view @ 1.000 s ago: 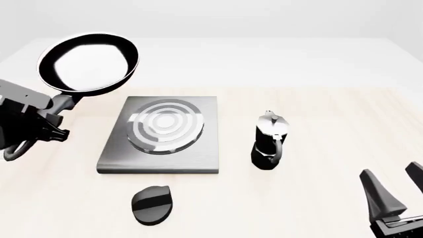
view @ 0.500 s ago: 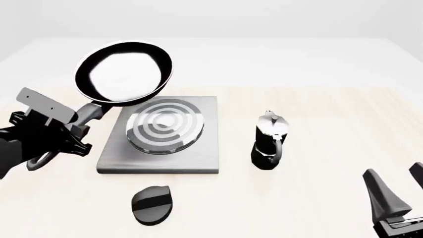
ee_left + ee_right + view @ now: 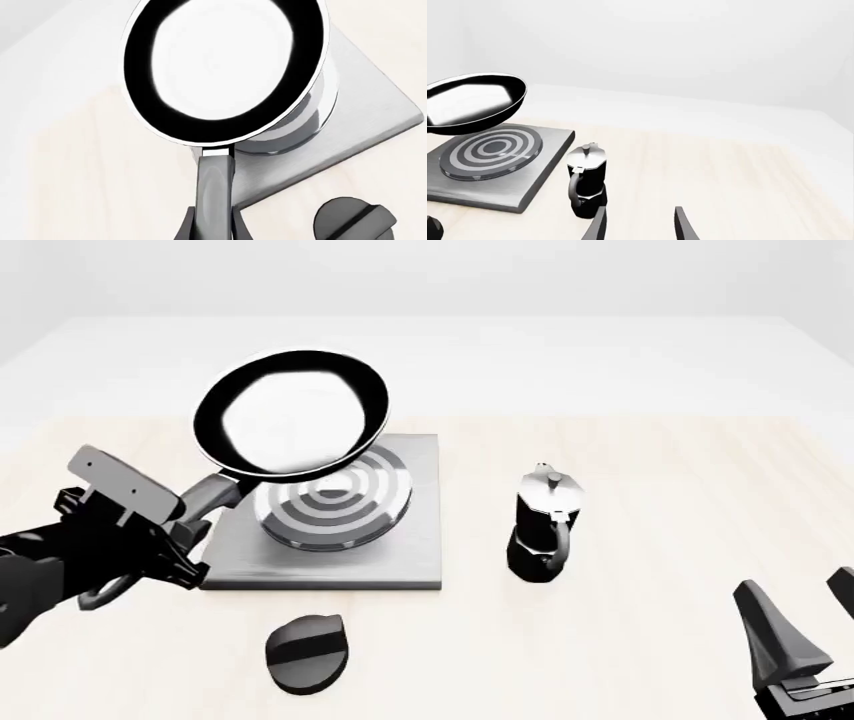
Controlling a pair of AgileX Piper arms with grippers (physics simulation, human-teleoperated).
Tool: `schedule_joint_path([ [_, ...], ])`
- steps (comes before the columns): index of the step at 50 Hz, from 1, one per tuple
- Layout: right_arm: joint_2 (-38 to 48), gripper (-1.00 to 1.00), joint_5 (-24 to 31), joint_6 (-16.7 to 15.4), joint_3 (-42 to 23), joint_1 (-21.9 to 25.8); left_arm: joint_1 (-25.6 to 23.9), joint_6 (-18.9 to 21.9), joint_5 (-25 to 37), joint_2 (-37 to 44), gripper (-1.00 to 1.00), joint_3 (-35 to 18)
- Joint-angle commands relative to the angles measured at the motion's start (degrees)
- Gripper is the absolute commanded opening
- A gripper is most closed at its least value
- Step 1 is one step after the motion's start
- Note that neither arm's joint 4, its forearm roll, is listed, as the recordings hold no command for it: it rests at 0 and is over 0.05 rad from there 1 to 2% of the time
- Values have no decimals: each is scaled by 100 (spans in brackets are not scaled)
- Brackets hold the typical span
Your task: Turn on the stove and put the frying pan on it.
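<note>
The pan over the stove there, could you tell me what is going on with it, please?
The left tool holds the pan by its handle, up in the air and partly over the stove's rings, not set down yet. The knob lies untouched on the table in front of the stove. The right tool sits open at the near right, away from everything. A moka pot stands to the right of the stove.

Left gripper (image 3: 187, 515) reaching in low from the left, jaws clamped, right gripper (image 3: 801, 625) low, jaws apart
</note>
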Motion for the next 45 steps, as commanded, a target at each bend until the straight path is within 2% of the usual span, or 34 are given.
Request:
schedule_joint_path([
  [1, 0, 100, -5, -7, 9, -5, -198, 126, -157, -40, -100, 85],
  [45, -9, 100, -30, 26, 44, -46, -282, 175, -976, 610, -100, 647],
])
